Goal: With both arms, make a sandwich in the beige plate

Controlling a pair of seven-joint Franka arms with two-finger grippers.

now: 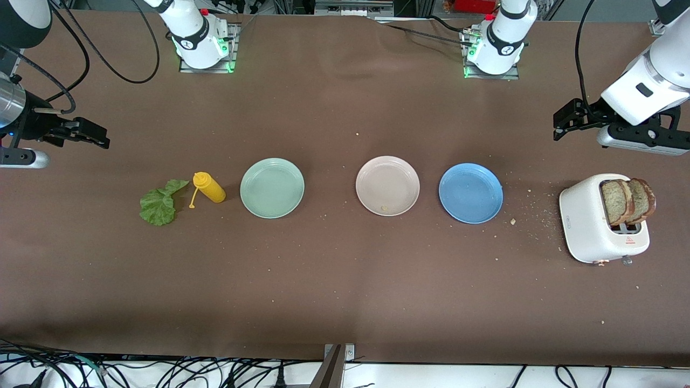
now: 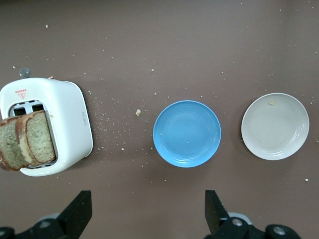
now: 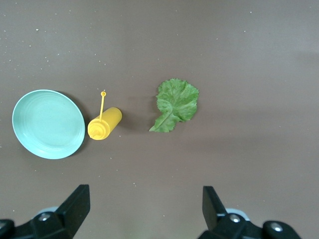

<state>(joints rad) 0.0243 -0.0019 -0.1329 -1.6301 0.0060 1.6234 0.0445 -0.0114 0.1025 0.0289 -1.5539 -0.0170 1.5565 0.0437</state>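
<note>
Three plates sit in a row across the middle of the brown table (image 1: 345, 302): the beige plate (image 1: 387, 185) in the centre, a blue plate (image 1: 470, 193) just beside it toward the left arm's end, and a mint plate (image 1: 272, 187) toward the right arm's end. The beige plate holds only a small crumb. Two bread slices (image 1: 627, 200) stand upright in a white toaster (image 1: 601, 226) near the left arm's end, with crumbs scattered between it and the blue plate. A lettuce leaf (image 1: 158, 205) lies flat near the right arm's end, and a yellow squeeze bottle (image 1: 209, 187) lies on its side between the leaf and the mint plate, close to both. The left gripper (image 1: 560, 123) hangs in the air over bare table up from the toaster, fingers spread and holding nothing. The right gripper (image 1: 99, 137) hangs over bare table up from the leaf, fingers likewise spread and empty
</note>
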